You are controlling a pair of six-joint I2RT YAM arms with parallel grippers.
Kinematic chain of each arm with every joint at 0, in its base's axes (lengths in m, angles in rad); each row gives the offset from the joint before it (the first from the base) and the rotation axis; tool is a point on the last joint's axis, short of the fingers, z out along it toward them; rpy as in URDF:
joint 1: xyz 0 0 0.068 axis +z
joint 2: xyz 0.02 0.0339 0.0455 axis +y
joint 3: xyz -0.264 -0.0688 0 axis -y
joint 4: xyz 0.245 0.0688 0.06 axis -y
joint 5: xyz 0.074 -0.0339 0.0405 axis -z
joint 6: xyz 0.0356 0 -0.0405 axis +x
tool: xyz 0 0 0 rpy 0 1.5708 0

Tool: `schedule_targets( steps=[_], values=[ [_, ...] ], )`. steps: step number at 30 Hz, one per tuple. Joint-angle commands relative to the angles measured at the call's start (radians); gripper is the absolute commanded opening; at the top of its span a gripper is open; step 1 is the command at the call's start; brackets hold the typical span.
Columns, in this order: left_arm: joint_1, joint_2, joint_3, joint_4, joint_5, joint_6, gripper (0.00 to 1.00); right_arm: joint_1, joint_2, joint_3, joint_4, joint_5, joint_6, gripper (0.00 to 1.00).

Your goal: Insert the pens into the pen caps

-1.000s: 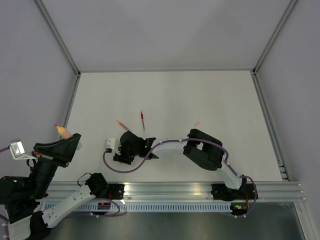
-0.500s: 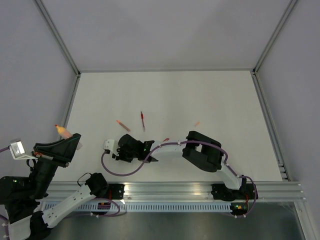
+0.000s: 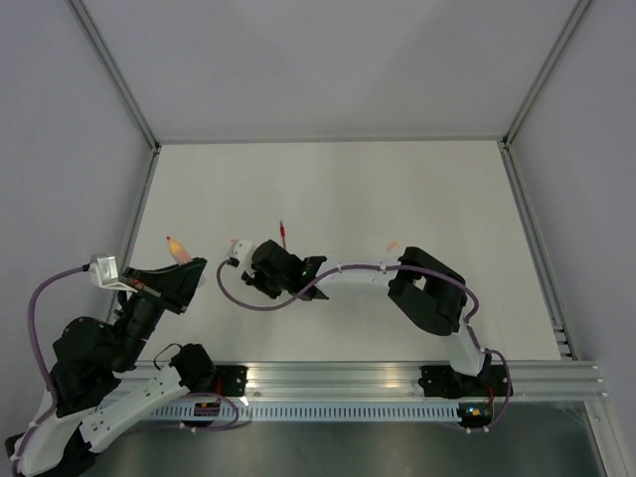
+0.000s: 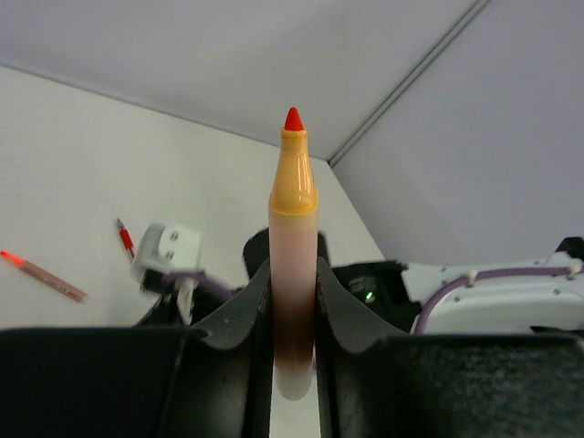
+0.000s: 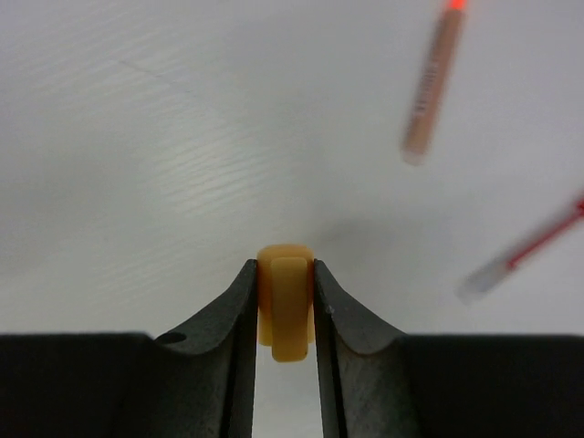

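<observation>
White surface (image 5: 137, 109), grey walls (image 4: 182, 36): my left claw (image 4: 293, 274) is gripping the orange pen (image 4: 293, 210), tip toward frame top; my right claw (image 5: 284, 274) is pinching the orange cap (image 5: 284, 310).

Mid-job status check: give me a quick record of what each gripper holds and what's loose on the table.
left gripper: shut on orange pen, red tip up, uncapped
right gripper: shut on orange cap
loose on table: salmon pen, red pen, lying apart
pens capped: none visible
</observation>
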State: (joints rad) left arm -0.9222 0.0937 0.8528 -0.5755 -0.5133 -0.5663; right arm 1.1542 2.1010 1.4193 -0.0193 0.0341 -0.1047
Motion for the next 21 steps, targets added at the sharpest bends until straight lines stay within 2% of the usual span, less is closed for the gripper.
schedule_targets(
  steps=[1, 4, 5, 9, 11, 15, 21],
  values=[
    [-0.001, 0.075, -0.067, 0.095, 0.056, -0.033, 0.02, -0.092, -0.189, 0.000, -0.059, 0.059, 0.147, 0.00],
    [-0.001, 0.173, -0.129, 0.158, 0.105, -0.041, 0.02, -0.132, -0.286, 0.035, -0.156, 0.243, 0.253, 0.00],
    [-0.001, 0.226, -0.153, 0.179, 0.139, -0.043, 0.02, -0.139, -0.330, 0.052, -0.191, 0.353, 0.276, 0.00],
    [-0.001, 0.372, -0.184, 0.299, 0.263, -0.037, 0.02, -0.140, -0.461, 0.070, -0.286, 0.484, 0.355, 0.00],
    [-0.001, 0.438, -0.184, 0.351, 0.323, -0.030, 0.02, -0.140, -0.546, 0.055, -0.284, 0.507, 0.390, 0.00],
    [-0.001, 0.558, -0.236, 0.494, 0.418, 0.008, 0.02, -0.140, -0.677, -0.052, -0.174, 0.494, 0.451, 0.00],
    [-0.001, 0.561, -0.363, 0.663, 0.423, 0.035, 0.02, -0.139, -0.769, -0.177, -0.044, 0.477, 0.556, 0.00]
  ],
)
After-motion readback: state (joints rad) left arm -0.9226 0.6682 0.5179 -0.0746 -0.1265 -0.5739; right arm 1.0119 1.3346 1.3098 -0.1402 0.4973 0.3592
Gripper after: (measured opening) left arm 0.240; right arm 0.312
